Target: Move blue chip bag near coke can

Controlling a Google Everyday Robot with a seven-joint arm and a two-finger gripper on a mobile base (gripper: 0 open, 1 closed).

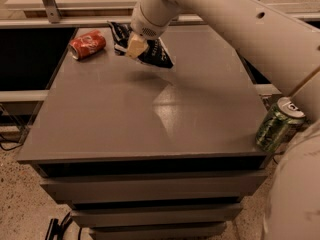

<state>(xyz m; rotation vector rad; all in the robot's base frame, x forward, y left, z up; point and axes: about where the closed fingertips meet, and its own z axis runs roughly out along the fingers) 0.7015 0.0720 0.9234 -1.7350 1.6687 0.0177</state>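
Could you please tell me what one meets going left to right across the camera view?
First the coke can → blue chip bag, with the gripper shut on its middle → green can.

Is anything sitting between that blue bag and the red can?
Nothing visible. The gripper holds the blue chip bag, and only bare table separates it from the coke can. The green can stands far off.

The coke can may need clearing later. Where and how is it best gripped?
Likely across the middle of the coke can, coming straight down from above: it lies on its side, so its round flanks are exposed. The gripper holds the blue chip bag close beside it.
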